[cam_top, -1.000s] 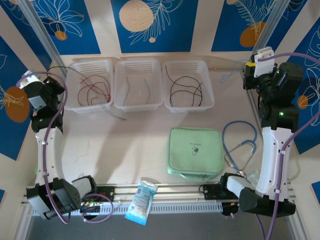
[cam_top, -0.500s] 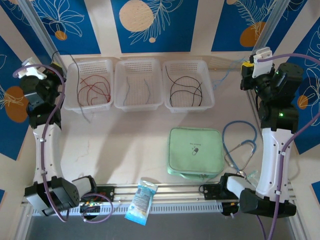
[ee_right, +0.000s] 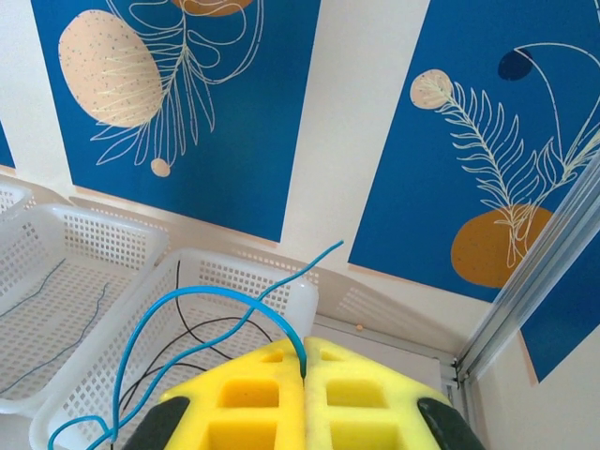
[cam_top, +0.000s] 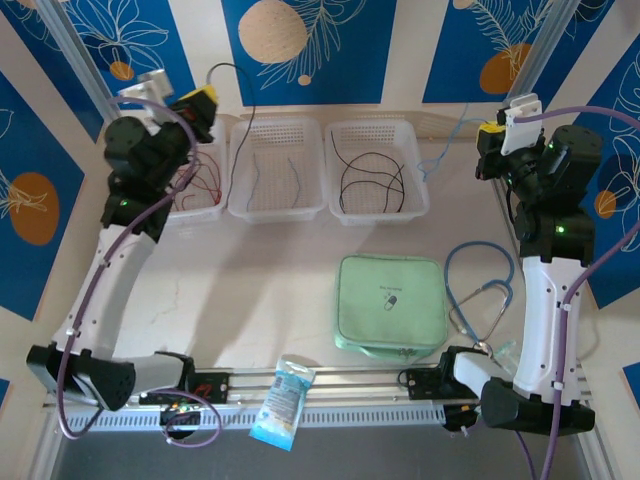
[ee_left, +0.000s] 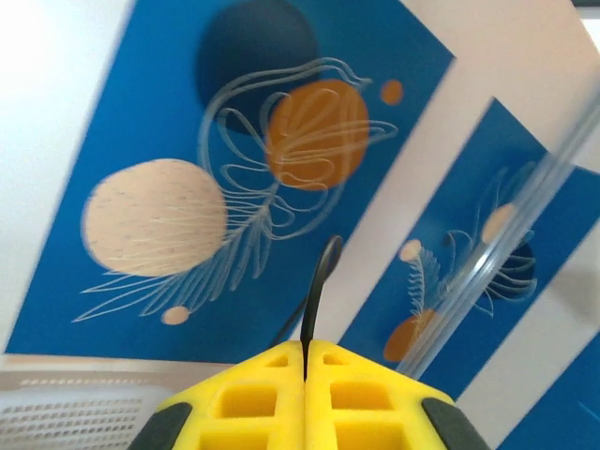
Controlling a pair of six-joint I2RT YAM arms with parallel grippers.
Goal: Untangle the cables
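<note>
Your bench (cam_top: pixel 260 290) is a smooth, pale, matte slab. At its far edge stand three white plastic baskets in a row, rectangular with perforated mesh walls: the left basket (cam_top: pixel 200 213), the middle basket (cam_top: pixel 277 122) and the right basket (cam_top: pixel 372 125). Nearer you, a squarish mint-green pouch (cam_top: pixel 390 305) with rounded corners lies flat; it carries a small printed logo and a line of writing too small to read. Just beside it on the right, a thick light-blue cord (cam_top: pixel 452 270) curls in an open loop. A crinkled blue-and-white packet (cam_top: pixel 283 400) rests across the near rail; you cannot read its print. Your left end effector (ee_left: pixel 306 352) is raised over the left basket's far corner. Its blocky yellow pads are pressed fully together, pinching one thin black cable (ee_left: pixel 319 281) that arcs up and droops toward the middle basket. Your right end effector (ee_right: pixel 305 354) is up at the far right, its yellow pads likewise closed tight on a thin blue cable (ee_right: pixel 187 295) that trails toward the right basket. Loose red cables (cam_top: pixel 190 185) lie in the left basket, two short grey cables (cam_top: pixel 252 170) in the middle one, and looping black cables (cam_top: pixel 370 180) in the right one.
</note>
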